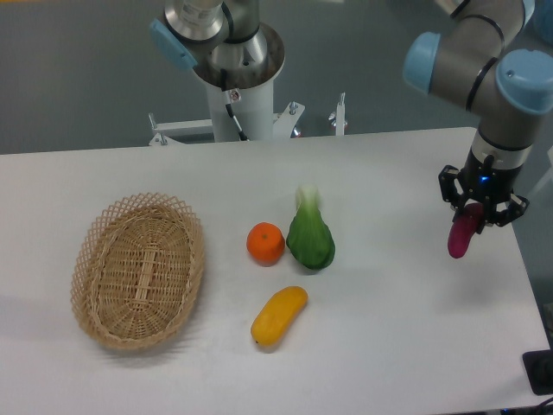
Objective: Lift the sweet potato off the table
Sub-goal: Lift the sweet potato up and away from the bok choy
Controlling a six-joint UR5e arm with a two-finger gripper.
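Note:
The sweet potato (460,235) is a small purple-magenta oblong vegetable. It hangs nearly upright from my gripper (478,210) at the right side of the white table (389,328). The gripper is shut on its upper end, and the lower end sticks out below the fingers. The sweet potato appears lifted off the tabletop, near the right edge.
A woven wicker basket (138,270) lies at the left. A round orange (265,243), a green leafy vegetable (310,235) and a yellow mango-like fruit (279,316) sit in the middle. The robot base (238,78) stands behind the far edge.

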